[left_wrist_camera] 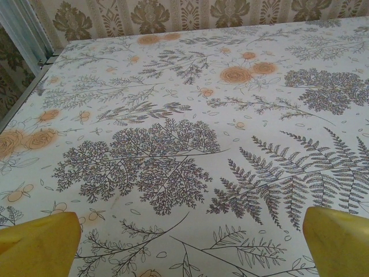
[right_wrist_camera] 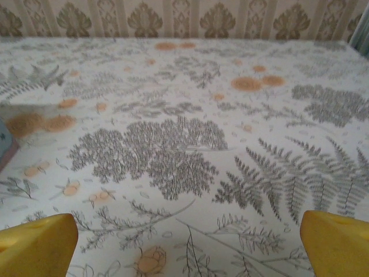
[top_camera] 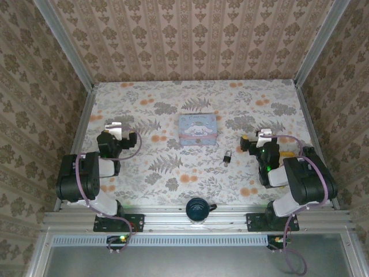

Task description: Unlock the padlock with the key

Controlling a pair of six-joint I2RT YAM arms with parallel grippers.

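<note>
Yellow fingers gape wide on left hand and right hand both, padlock lying just left of the right one.

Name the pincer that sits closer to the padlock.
The right pincer: the padlock lies just beside it, whereas the left pincer stands across the table, past the blue tin.

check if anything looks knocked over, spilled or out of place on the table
Nothing stands out. The padlock lies on the table, just right of and nearer than the pale blue tin, which sits flat and square. No spills or damage visible.
</note>
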